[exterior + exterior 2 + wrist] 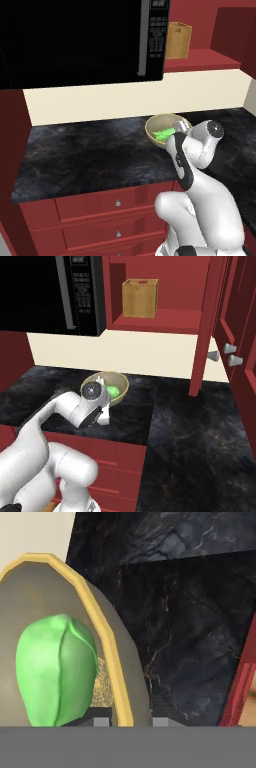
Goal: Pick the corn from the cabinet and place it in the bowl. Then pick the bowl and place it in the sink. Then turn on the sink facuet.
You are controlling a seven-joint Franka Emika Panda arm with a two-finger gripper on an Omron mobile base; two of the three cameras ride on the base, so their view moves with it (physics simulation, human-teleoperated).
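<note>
The tan bowl (151, 125) (123, 384) (102, 624) sits at the back of the black countertop (90, 155), tipped a little. The green corn (164, 134) (114, 391) (55, 667) lies inside it. My gripper (179, 129) (101, 382) (131, 722) is at the bowl's near rim, shut on that rim with one fingertip (100, 722) inside the bowl and the other outside. The sink and the sink facuet are out of view.
A black microwave (80, 40) (50, 291) hangs above the counter. A brown box (177, 40) (140, 298) stands on the open cabinet's shelf. The red cabinet door (207, 326) hangs open to the right of the bowl. Red drawers (117, 202) line the counter front.
</note>
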